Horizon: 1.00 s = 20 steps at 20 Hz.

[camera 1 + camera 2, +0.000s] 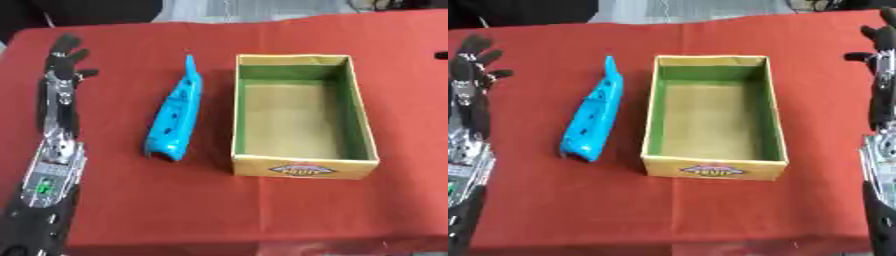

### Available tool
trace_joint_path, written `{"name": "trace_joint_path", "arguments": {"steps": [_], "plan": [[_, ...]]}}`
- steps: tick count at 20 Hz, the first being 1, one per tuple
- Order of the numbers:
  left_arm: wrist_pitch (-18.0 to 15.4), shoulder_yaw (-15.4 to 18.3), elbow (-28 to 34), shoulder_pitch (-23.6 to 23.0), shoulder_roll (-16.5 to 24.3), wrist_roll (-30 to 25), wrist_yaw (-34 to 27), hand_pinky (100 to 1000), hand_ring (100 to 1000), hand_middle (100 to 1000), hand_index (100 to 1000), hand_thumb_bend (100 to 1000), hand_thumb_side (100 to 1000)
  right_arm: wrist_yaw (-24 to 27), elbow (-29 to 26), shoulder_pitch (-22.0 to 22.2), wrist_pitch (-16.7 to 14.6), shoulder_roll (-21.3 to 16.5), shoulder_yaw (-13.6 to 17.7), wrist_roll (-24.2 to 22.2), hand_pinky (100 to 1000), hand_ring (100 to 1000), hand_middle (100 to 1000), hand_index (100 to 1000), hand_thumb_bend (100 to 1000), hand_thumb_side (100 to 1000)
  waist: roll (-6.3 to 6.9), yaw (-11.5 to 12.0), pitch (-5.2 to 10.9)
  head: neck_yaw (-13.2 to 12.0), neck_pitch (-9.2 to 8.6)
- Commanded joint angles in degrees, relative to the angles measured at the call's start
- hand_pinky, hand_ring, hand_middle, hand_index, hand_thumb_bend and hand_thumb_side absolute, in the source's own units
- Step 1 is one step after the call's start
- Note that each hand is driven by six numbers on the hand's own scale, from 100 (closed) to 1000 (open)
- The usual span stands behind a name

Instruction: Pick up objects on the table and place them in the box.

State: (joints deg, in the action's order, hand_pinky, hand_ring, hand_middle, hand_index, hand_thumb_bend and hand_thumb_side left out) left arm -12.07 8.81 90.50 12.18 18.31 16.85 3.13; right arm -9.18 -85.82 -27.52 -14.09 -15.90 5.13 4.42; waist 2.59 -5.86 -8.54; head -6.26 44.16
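A red cloth (131, 200) covers the counter from the near edge to the far edge, with a crease running down its middle.

The box (302, 170) stands on the cloth right of centre, its long side running away from the robot. It is open at the top, with yellow outer walls, green inner walls and a bare tan floor; nothing lies inside it. A small printed label sits on the near outer wall.

The left arm (54, 165) reaches forward along the left side of the counter, black with silver joints and a small green light near the wrist end. The right arm (878, 150) reaches forward along the right edge, seen in the right eye view only.

The blue object (175, 120) lies flat on the cloth just left of the box, apart from it. It is long and narrow, its thin pointed end toward the far side and its wider open end toward the robot, slightly slanted so the near end sits further from the box.

The left hand (63, 57) hovers over the far left of the cloth, fingers spread and straight, holding nothing, well apart from the blue object. The right hand (880, 47) is at the far right, fingers extended and relaxed, also empty.
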Motion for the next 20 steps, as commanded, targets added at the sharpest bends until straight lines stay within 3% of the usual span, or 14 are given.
{"name": "trace_joint_path", "arguments": {"steps": [1, 2, 3, 5, 7, 9, 13, 20], "plan": [[2.2, 0.5, 0.7, 0.6, 1.9, 0.1, 2.8, 690, 817, 842, 949, 1000, 955, 0.1, -1.2, -0.1, 0.1, -1.5, 0.5, -0.2, 663, 901, 1000, 1000, 411, 1000, 0.25, -0.1, 1.00, 0.0, -0.04], [4.3, 0.8, 0.3, 0.7, 2.7, -0.1, 5.7, 685, 817, 844, 949, 1000, 959, 0.0, -1.1, 0.0, 0.1, -1.7, 0.5, -0.2, 663, 901, 1000, 1000, 411, 1000, 0.39, -0.1, 1.16, 0.1, -0.04], [7.4, 1.1, -0.1, 0.7, 4.1, -0.8, 9.8, 767, 838, 835, 928, 1000, 872, 0.0, -1.1, 0.1, 0.1, -1.8, 0.5, -0.2, 662, 901, 1000, 1000, 411, 1000, 0.60, 0.0, 1.37, 0.2, -0.04], [15.9, 1.8, -0.3, 1.3, 6.8, -4.4, 23.1, 818, 849, 837, 914, 1000, 830, -0.1, -0.9, 0.4, 0.2, -2.0, 0.5, -0.2, 662, 901, 1000, 1000, 411, 1000, 0.87, 0.1, 1.79, 0.5, -0.04], [23.3, 2.2, 1.4, 2.3, 6.7, -9.0, 36.5, 826, 840, 826, 897, 1000, 815, -0.1, -0.8, 0.6, 0.1, -2.0, 0.5, -0.3, 662, 901, 1000, 1000, 411, 1000, 0.98, 0.1, 2.07, 0.7, -0.04], [27.8, 2.3, 3.6, 2.8, 5.9, -13.1, 44.6, 831, 842, 829, 894, 1000, 815, -0.1, -0.7, 0.6, 0.1, -2.0, 0.4, -0.4, 662, 901, 1000, 1000, 411, 1000, 1.05, 0.1, 2.21, 0.8, -0.04], [31.6, 2.2, 6.6, 3.2, 5.2, -18.2, 50.6, 835, 840, 830, 892, 1000, 819, -0.1, -0.6, 0.6, 0.0, -1.9, 0.4, -0.6, 663, 902, 1000, 1000, 411, 1000, 1.19, 0.0, 2.32, 1.0, -0.04], [33.2, 1.9, 7.8, 3.3, 5.3, -21.3, 52.6, 837, 837, 825, 883, 1000, 832, 0.0, -0.7, 0.6, 0.0, -1.9, 0.3, -0.8, 664, 903, 1000, 1000, 410, 1000, 1.45, -0.1, 2.49, 1.4, -0.04]]}}
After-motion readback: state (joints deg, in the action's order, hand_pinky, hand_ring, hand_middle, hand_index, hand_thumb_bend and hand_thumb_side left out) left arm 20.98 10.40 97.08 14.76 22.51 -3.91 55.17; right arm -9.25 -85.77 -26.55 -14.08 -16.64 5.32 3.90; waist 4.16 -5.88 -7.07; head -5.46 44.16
